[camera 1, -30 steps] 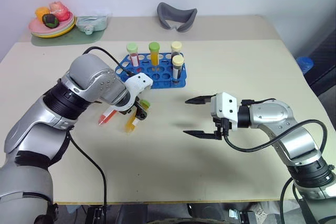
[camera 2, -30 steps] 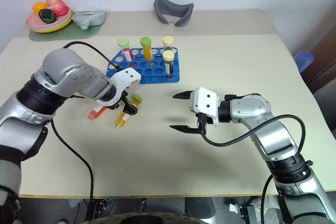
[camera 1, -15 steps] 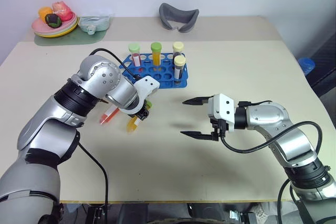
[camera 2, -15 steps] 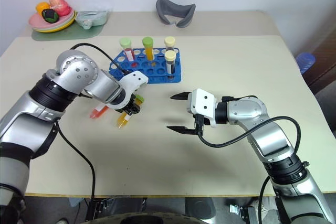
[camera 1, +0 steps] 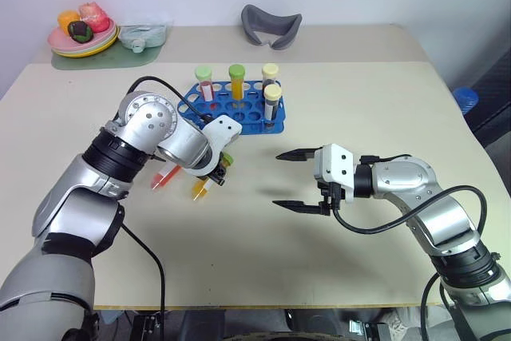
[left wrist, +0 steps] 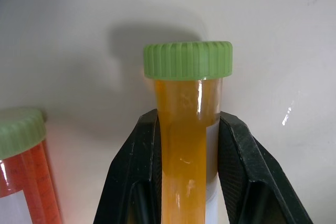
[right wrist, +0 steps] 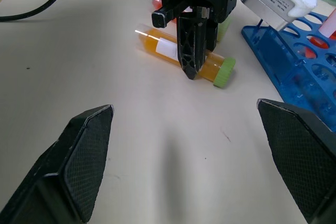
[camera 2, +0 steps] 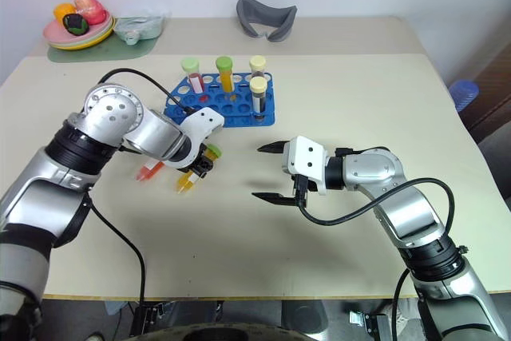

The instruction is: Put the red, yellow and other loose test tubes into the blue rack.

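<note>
The yellow test tube [left wrist: 185,150] with a green cap lies on the table in front of the blue rack [camera 1: 249,120]. My left gripper [camera 1: 214,176] points down at it and is shut on its body, one black finger [left wrist: 140,153] on each side. The red test tube [camera 1: 164,176] lies loose just to the left of it, beside the gripper. Several capped tubes stand upright in the rack: a red one [camera 1: 205,82], a yellow one [camera 1: 236,79] and two dark ones. My right gripper [camera 1: 277,180] hovers open to the right of the yellow tube, holding nothing.
A plate of toy food [camera 1: 80,37] and a pale green item [camera 1: 140,36] sit at the back left corner. A grey curved object [camera 1: 270,23] lies at the back centre. A black cable [camera 1: 152,81] loops over the left arm near the rack.
My left gripper has closed on the yellow tube and its wrist has rolled. The right arm has stayed still.
</note>
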Tool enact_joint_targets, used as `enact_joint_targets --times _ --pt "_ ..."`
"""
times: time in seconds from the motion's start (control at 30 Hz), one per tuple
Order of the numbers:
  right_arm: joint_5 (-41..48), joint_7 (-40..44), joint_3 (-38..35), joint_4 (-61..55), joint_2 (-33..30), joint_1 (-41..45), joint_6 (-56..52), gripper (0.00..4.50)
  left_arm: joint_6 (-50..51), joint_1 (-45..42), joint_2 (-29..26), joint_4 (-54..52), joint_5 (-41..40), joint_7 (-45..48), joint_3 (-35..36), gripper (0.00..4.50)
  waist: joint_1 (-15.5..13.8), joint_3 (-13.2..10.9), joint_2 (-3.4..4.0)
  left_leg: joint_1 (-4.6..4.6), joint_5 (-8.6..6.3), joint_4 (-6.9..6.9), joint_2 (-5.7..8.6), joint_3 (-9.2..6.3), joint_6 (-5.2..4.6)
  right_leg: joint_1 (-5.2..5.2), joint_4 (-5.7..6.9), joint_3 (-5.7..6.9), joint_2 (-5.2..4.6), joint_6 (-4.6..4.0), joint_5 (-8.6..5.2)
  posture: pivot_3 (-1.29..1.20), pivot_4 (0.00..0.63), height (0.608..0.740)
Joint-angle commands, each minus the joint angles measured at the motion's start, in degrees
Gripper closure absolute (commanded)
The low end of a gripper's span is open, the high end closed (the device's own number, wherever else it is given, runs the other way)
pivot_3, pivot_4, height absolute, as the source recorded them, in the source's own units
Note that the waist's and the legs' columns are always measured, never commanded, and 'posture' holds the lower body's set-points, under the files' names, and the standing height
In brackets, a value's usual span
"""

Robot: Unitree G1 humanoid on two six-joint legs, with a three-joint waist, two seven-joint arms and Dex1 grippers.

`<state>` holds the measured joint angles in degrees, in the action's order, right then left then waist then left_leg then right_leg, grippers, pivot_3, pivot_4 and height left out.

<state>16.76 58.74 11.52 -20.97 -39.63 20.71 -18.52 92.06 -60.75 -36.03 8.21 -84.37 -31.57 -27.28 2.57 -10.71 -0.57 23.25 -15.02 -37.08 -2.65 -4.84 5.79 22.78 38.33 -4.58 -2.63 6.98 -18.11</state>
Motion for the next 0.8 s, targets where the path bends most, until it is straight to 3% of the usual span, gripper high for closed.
enact_joint_targets --times 0.03,0.1,0.2,0.27,0.37,0.5,0.63,0.8 --pt "0.6 -1.0 -1.6 -4.0 -0.5 -0.8 -0.8 0.0 0.3 1.7 -2.5 -6.3 0.2 1.6 8.5 3.67 0.1 0.0 0.0 0.0 0.0 0.0 -0.01 0.0 0.0 0.01 0.01 0.0 0.01 0.0 0.0 0.0 0.15 0.74" --pt "1.2 -2.0 -2.8 -5.1 -0.7 -1.8 -2.0 0.0 -2.1 4.4 -5.1 -14.7 3.0 5.2 12.2 3.67 0.1 0.0 -0.01 0.01 0.01 0.02 -0.01 0.0 0.01 0.05 0.02 -0.01 0.02 0.0 0.0 0.0 0.15 0.74" --pt "2.9 -6.0 -5.8 -6.5 0.5 -3.6 -5.8 0.0 -18.3 12.1 -12.2 -34.0 16.6 18.8 15.5 3.67 0.0 0.0 0.0 0.05 0.01 0.07 -0.02 0.03 0.05 0.11 -0.01 -0.05 0.01 0.0 0.0 0.0 0.15 0.74" --pt "2.9 -7.8 -6.7 -7.2 0.9 -4.5 -6.8 0.0 -28.2 18.2 -13.0 -38.1 23.7 24.7 18.3 3.67 -0.3 0.0 0.02 0.04 0.05 0.08 -0.03 0.05 0.11 0.08 -0.03 -0.01 0.0 -0.01 0.0 0.0 0.15 0.74" --pt "3.2 -11.8 -7.5 -7.5 3.0 -5.7 -9.0 0.0 -39.7 26.5 -11.8 -40.1 36.7 25.3 18.8 3.67 -0.5 0.0 -0.01 -0.05 0.04 0.07 -0.02 0.11 0.11 -0.1 -0.13 -0.02 -0.03 -0.01 0.0 0.0 0.15 0.74" --pt "2.7 -15.2 -7.4 -6.5 5.5 -5.6 -9.9 0.0 -55.7 31.5 -3.1 -36.8 52.0 26.3 15.4 3.67 -0.6 0.0 -0.03 0.02 -0.1 0.05 -0.02 0.09 -0.15 -0.06 -0.13 0.0 0.0 -0.01 0.0 0.0 0.15 0.74" --pt "1.7 -17.6 -6.8 -3.8 8.1 -4.2 -9.0 0.0 -73.9 30.1 12.5 -23.2 66.7 19.9 14.3 3.67 -1.6 0.0 -0.03 0.05 -0.12 -0.03 0.0 0.1 -0.18 -0.09 -0.22 -0.01 -0.03 0.03 0.03 0.0 0.15 0.74" --pt "1.1 -19.0 -6.5 -2.2 10.0 -2.7 -8.0 0.0 -90.0 27.3 22.9 -8.9 74.7 24.3 14.0 3.67 -1.6 0.0 -0.02 0.08 -0.11 -0.01 0.0 0.11 -0.16 -0.01 -0.21 0.01 -0.01 0.04 0.04 0.0 0.15 0.74"
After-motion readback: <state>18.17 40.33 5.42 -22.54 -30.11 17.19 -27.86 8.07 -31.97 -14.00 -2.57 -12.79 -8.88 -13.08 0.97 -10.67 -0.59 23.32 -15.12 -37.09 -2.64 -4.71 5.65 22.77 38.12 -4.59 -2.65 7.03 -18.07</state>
